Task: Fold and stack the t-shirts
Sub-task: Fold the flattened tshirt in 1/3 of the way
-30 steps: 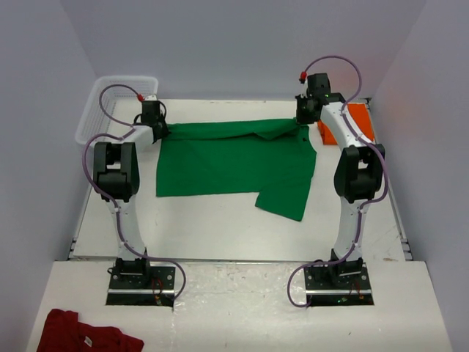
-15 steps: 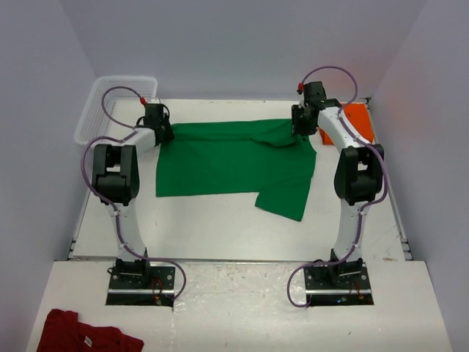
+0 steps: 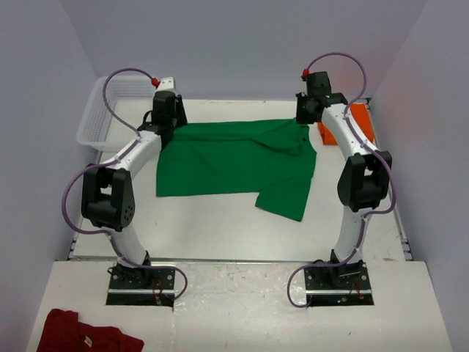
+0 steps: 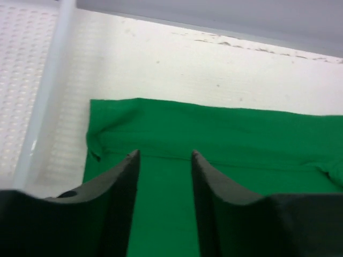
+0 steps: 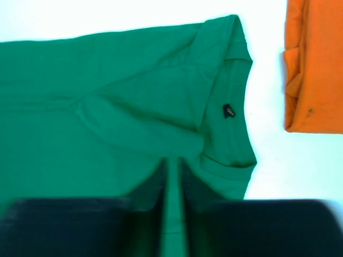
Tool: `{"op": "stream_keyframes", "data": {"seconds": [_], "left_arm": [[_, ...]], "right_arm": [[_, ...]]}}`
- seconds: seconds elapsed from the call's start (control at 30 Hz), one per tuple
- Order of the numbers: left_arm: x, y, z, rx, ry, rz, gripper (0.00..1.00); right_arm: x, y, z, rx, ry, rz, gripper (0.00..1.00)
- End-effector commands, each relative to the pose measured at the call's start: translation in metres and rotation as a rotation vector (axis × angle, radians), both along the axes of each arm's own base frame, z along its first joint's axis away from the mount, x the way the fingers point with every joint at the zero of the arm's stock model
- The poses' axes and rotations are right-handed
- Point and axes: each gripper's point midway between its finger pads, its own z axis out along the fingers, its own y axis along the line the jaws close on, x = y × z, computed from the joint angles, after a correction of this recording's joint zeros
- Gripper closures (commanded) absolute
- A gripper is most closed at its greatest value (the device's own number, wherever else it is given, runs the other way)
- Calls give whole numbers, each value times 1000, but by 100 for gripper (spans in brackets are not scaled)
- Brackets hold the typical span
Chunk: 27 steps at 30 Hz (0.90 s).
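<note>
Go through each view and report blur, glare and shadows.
Top external: even, soft light, faint shadows, green shirt sharp. Left wrist: left gripper dark and out of focus, the cloth beyond clearer, basket soft. Right wrist: table blown out to white, right gripper a dark blur, orange shirt and the green shirt's neck label fairly sharp.

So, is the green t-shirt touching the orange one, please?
Apart: the right wrist view shows bare table between the green t-shirt and the orange t-shirt.

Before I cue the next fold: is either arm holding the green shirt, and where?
Nothing looks held: the left gripper and right gripper hover, fingers parted, over the green t-shirt lying flat on the table.
</note>
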Motion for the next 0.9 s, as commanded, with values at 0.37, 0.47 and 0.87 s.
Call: {"op": "stream_keyframes", "data": {"seconds": [0.37,0.47,0.87], "left_arm": [[23,-68,-79,-140,153,-300,100],[9,-70,-96,-159,196,-281,100],[-52,-62,-119,-132,253,-249,100]], "right_arm": [[7,48,-76,229,187,6,100],[-3,53,-80,243,182,-10,100],[-67,101,-90,240,189,33,100]]}}
